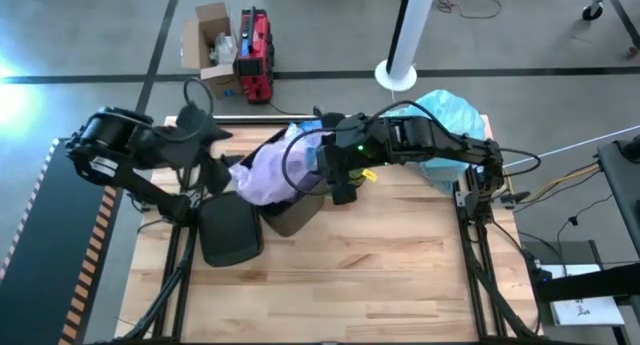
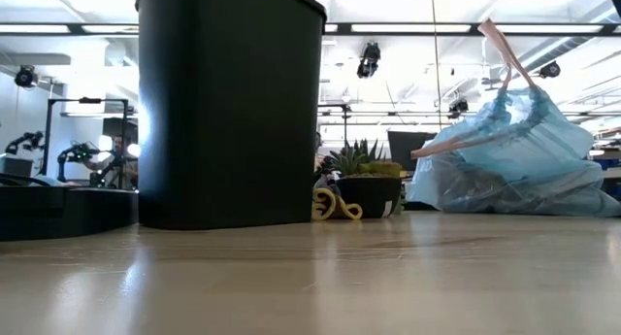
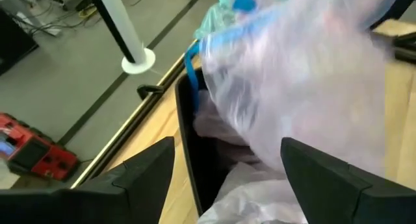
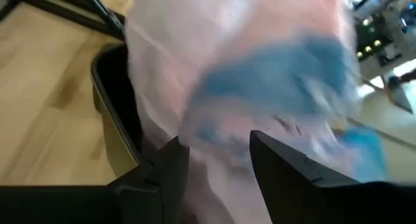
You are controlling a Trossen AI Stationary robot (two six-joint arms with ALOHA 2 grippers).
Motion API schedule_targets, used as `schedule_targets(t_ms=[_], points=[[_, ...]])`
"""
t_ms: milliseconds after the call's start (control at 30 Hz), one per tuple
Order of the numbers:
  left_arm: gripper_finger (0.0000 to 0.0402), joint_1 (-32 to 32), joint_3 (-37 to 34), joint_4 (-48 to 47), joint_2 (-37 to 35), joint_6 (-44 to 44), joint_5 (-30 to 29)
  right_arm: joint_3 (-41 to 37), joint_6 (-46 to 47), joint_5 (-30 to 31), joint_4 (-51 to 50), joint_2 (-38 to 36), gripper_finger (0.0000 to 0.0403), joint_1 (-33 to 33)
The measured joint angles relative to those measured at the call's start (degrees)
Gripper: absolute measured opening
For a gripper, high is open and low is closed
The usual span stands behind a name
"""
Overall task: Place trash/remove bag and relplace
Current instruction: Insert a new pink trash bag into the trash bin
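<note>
The big wooden table (image 1: 330, 275) holds everything. On it stands the tall black plastic bin (image 2: 228, 102), with its flat black lid (image 1: 230, 230) lying beside it.

At the far right corner of the table sits the full, tied-up, crinkly light blue plastic bag (image 1: 450, 120). It is out of the bin and well apart from it, so I think the old-bag part of the job is done. No loose trash shows on the table, so it is likely inside that bag.

Next is the thin pinkish-lilac see-through plastic bag (image 1: 272, 170). It hangs bunched over the open top of the bin. Some of it dips inside, but it is not spread around the rim yet. That is the part left to do.

The left gripper (image 3: 227, 162) hovers just above the bin's edge with its fingers spread wide, holding nothing. The right gripper (image 4: 218, 156) is over the bin too, pushed into the pink bag. Its fingers stand partly apart with plastic between them, and I cannot tell if they are pinching it.

A small green potted plant (image 2: 364, 180) sits behind the bin.
</note>
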Motion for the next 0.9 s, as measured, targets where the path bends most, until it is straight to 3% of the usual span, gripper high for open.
schedule_targets(t_ms=[200, 333, 667, 900], points=[[0.0256, -1.6, -1.0, 0.0, -1.0, -3.1, 0.2, 0.0, 0.5, 5.2, -4.7, -2.4, 0.0156, -0.6], [0.0247, -4.7, -6.3, 2.1, -0.7, -5.7, 3.2, 0.0, 2.3, 5.6, -5.1, -3.7, 0.0175, -1.4], [0.0231, -6.6, -20.9, 4.7, 1.5, -9.7, 4.4, -0.8, 6.6, -6.4, -10.3, -2.6, 0.0204, -2.6], [0.0235, -6.6, -22.2, 6.1, 1.3, -12.1, 4.2, -3.6, 3.0, -6.7, -7.9, -0.1, 0.0194, -2.9]])
